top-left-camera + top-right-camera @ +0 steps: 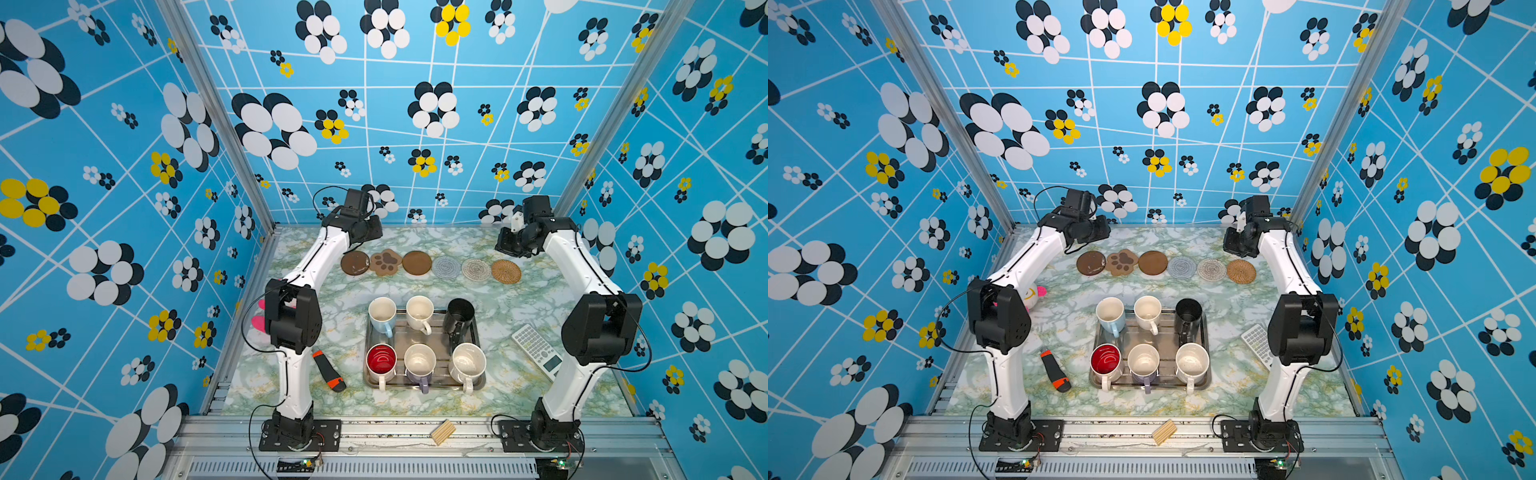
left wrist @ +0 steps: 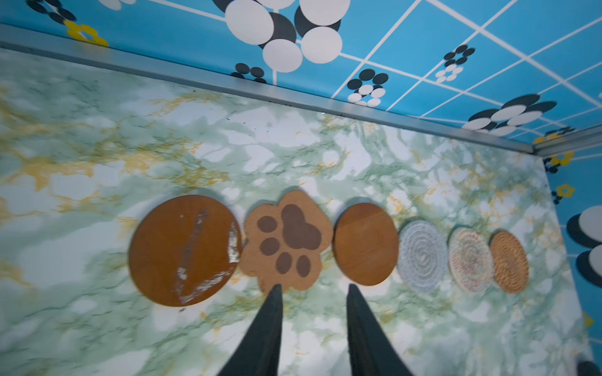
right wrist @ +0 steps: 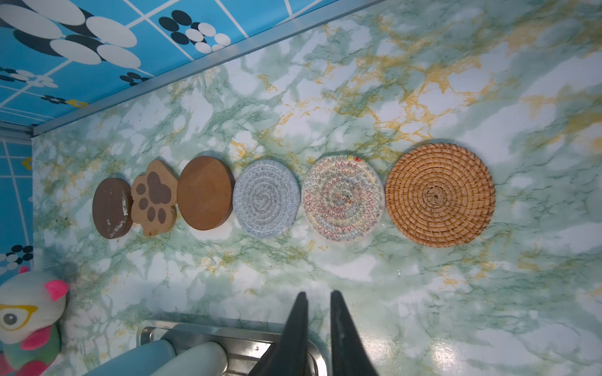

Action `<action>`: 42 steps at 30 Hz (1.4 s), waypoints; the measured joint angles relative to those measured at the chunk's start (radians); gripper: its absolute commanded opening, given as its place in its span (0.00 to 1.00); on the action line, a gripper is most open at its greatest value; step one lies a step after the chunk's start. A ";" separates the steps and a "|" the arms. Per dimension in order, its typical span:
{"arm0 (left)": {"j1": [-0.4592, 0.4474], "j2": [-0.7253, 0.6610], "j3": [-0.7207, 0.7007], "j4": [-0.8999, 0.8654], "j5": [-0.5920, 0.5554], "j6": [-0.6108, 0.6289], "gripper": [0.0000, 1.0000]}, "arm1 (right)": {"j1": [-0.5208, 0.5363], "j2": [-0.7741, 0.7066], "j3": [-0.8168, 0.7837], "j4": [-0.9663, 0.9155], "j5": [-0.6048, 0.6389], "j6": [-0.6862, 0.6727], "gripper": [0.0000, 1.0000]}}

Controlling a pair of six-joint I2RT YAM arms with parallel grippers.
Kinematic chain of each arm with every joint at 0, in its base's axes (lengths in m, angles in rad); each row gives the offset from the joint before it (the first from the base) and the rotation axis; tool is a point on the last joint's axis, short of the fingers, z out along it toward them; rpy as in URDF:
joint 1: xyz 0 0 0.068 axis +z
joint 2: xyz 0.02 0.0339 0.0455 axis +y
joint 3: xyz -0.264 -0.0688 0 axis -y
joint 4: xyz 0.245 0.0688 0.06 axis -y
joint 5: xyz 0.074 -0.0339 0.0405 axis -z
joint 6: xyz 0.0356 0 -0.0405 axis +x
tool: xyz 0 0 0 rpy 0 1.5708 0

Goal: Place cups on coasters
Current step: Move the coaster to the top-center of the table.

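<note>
Six cups stand on a steel tray [image 1: 441, 337] in both top views: light blue [image 1: 382, 313], cream [image 1: 419, 311] and black [image 1: 459, 313] at the back, red-inside [image 1: 381, 360], lavender [image 1: 419, 363] and cream [image 1: 468, 363] in front. Beyond them lies a row of bare coasters: brown disc [image 1: 355, 263], paw [image 1: 386, 262], brown disc [image 1: 417, 262], grey woven [image 1: 446, 267], whitish woven [image 1: 476, 269], rattan [image 1: 506, 271]. My left gripper [image 2: 312, 286] hovers open and empty near the paw coaster [image 2: 286, 241]. My right gripper [image 3: 319, 293] is shut on nothing, above the table by the tray's far edge [image 3: 208, 328].
An orange-and-black tool [image 1: 329, 370] lies left of the tray and a calculator [image 1: 538, 351] to its right. A plush toy [image 1: 1034, 295] sits behind the left arm. A small wooden block [image 1: 442, 432] rests on the front rail. Blue patterned walls close in three sides.
</note>
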 measured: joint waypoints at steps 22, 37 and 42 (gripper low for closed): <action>-0.024 0.482 0.341 -0.119 -0.027 -0.050 0.10 | 0.008 -0.077 -0.117 0.078 -0.047 0.034 0.00; -0.025 0.421 0.173 -0.013 -0.038 -0.046 0.08 | 0.011 -0.077 -0.137 0.100 -0.065 0.045 0.00; -0.025 0.390 0.106 0.037 -0.039 -0.048 0.07 | 0.017 -0.077 -0.150 0.105 -0.069 0.045 0.00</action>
